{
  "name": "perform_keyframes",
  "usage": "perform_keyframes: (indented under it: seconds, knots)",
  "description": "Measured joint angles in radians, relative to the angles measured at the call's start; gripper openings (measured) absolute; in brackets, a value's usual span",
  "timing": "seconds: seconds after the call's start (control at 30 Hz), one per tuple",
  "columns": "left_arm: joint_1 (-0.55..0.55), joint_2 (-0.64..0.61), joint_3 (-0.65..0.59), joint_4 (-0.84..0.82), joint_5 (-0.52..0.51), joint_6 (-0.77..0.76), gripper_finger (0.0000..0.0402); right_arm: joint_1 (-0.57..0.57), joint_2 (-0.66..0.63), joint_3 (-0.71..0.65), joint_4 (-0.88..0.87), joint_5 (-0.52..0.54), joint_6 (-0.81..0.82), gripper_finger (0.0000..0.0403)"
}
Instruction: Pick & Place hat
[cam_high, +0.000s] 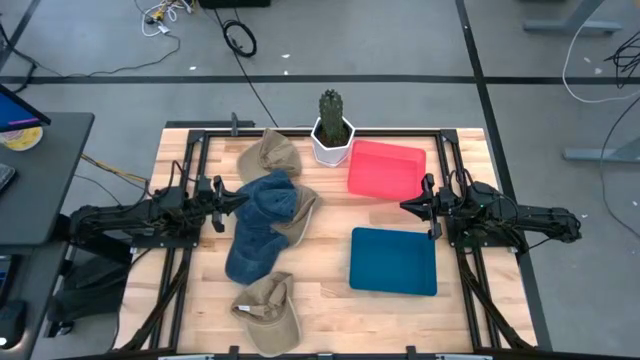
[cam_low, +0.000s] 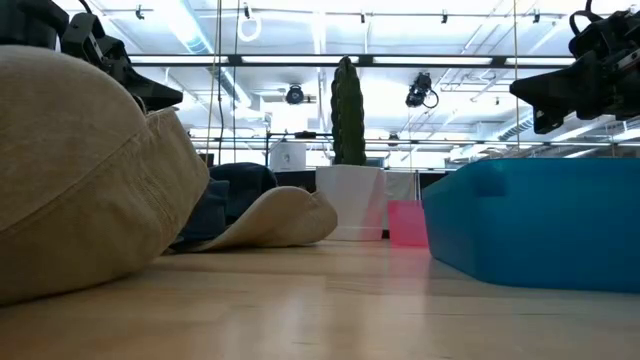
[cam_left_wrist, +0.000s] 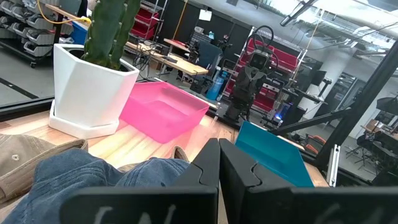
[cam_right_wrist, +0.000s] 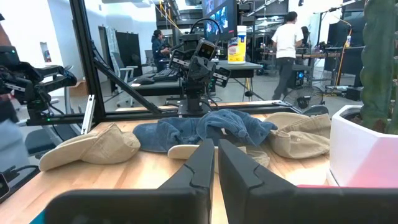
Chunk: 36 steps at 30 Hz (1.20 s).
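Observation:
Several hats lie on the wooden table. A blue hat (cam_high: 262, 225) lies spread left of centre, partly over a tan hat (cam_high: 302, 208). Another tan hat (cam_high: 270, 152) lies behind it, and a tan cap (cam_high: 268, 312) rests near the front edge, filling the left of the low view (cam_low: 80, 170). My left gripper (cam_high: 240, 199) is shut and level above the blue hat's left edge (cam_left_wrist: 87, 177). My right gripper (cam_high: 405, 207) is shut and level at the table's right, between the pink tray and the blue tray. It points at the hats (cam_right_wrist: 211, 127).
A cactus in a white pot (cam_high: 332, 135) stands at the far middle. A pink tray (cam_high: 386, 170) lies right of it and a blue tray (cam_high: 394, 261) nearer the front right. Black frame rails (cam_high: 190, 170) run along both sides. People stand in the room beyond.

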Motion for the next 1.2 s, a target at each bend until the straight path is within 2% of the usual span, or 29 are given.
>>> perform_keyframes:
  seconds: [1.2]
  knots:
    - [0.000,0.000,0.000,0.008,0.000,-0.058,0.0003,0.000,0.000,0.000,0.000,0.000,-0.002,0.0027]
